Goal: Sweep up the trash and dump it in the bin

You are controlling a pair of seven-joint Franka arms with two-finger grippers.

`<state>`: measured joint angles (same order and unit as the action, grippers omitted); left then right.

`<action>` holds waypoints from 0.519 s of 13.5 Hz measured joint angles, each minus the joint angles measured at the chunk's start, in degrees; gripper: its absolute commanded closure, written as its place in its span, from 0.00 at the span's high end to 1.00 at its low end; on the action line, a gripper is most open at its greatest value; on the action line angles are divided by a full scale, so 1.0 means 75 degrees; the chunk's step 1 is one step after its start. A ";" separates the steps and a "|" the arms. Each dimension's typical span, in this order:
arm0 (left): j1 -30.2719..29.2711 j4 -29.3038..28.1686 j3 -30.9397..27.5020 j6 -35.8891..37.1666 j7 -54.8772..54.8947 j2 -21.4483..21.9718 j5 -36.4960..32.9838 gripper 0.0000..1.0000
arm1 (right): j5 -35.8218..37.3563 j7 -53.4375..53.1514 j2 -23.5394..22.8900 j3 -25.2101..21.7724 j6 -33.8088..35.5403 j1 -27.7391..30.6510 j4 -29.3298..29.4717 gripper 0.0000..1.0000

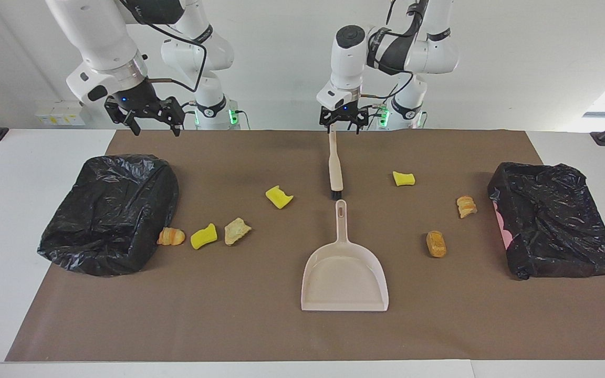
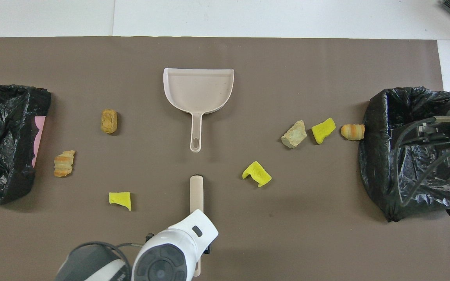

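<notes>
The trash lies scattered on the brown mat: yellow sponge chunks and brown bread bits. A beige brush lies in the middle, its handle pointing at the robots, and the beige dustpan lies just past its bristles. My left gripper hangs open, over the handle's end; whether it touches I cannot tell. My right gripper is open in the air, holding nothing, by the bin at its end.
A second black-bagged bin with a pink patch stands at the left arm's end of the table. In the overhead view my left arm's wrist covers most of the brush handle. Cables hang over the right arm's bin.
</notes>
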<state>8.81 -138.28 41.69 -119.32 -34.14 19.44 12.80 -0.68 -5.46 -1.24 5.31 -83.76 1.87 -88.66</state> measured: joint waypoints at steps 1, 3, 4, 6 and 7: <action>0.0016 -0.0159 0.0188 -0.0214 -0.0187 -0.0058 0.0007 1.00 | 0.0001 0.0000 -0.0171 0.0084 -0.0112 -0.0001 0.0036 1.00; 0.0118 -0.0351 0.0281 -0.0538 -0.0317 -0.0306 0.0017 0.92 | 0.0004 0.0000 -0.0536 0.0257 -0.0442 -0.0003 0.0130 1.00; 0.0123 -0.0397 0.0272 -0.0713 -0.0326 -0.0472 0.0018 0.87 | 0.0005 0.0000 -0.0696 0.0337 -0.0628 -0.0027 0.0170 1.00; 0.0118 -0.0415 0.0205 -0.0892 -0.0328 -0.0787 0.0018 0.87 | 0.0012 -0.0184 -0.0998 0.0416 -0.1010 -0.0405 0.0228 1.00; 0.0117 -0.0416 0.0192 -0.0901 -0.0328 -0.0852 0.0018 0.87 | 0.0016 -0.0452 -0.1099 0.0424 -0.1152 -0.0620 0.0237 1.00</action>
<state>9.69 -141.40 43.12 -126.07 -36.60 13.05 12.94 -0.55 -8.85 -9.48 8.49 -92.40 -2.77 -86.88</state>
